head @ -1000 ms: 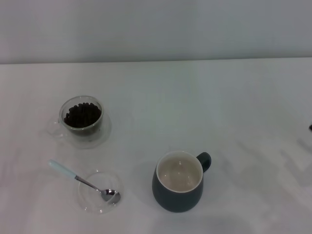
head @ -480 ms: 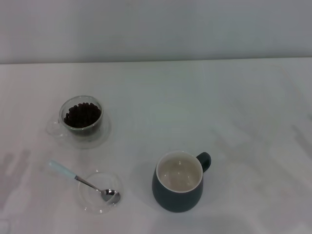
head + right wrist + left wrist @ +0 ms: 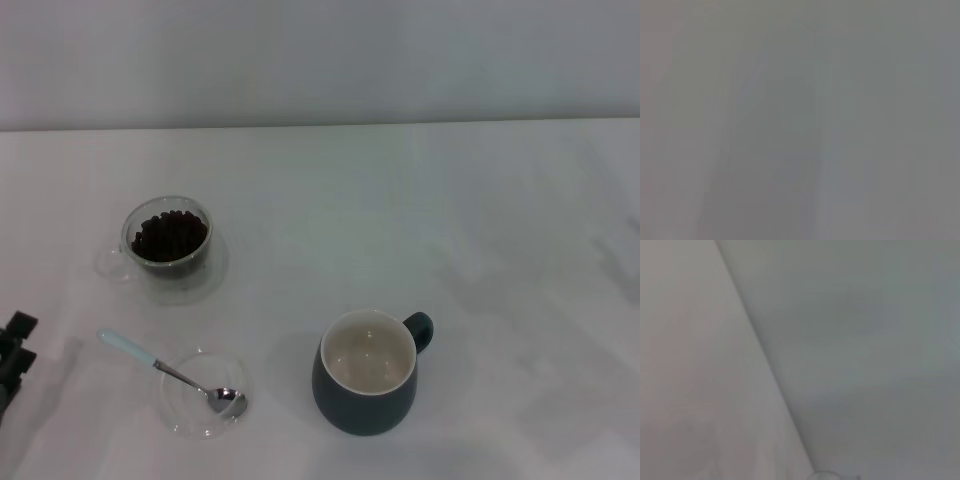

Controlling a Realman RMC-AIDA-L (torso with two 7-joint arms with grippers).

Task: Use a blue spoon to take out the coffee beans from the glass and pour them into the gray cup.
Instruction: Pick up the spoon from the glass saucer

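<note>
From the head view, the white table (image 3: 480, 200) holds four things. The glass (image 3: 168, 240) stands far on the left with the coffee beans (image 3: 170, 236) inside it. Nearer, the blue spoon (image 3: 170, 373) rests with its shiny bowl in a flat clear dish (image 3: 185, 415) and its pale handle poking out to the left. The gray cup (image 3: 366, 372) stands to the right of the dish. The left gripper (image 3: 14, 352) peeks in at the left edge, apart from the spoon; I cannot tell how its claw stands.

The left wrist view shows table, wall and a bit of a clear rim at the bottom edge.

The right wrist view is plain gray.
</note>
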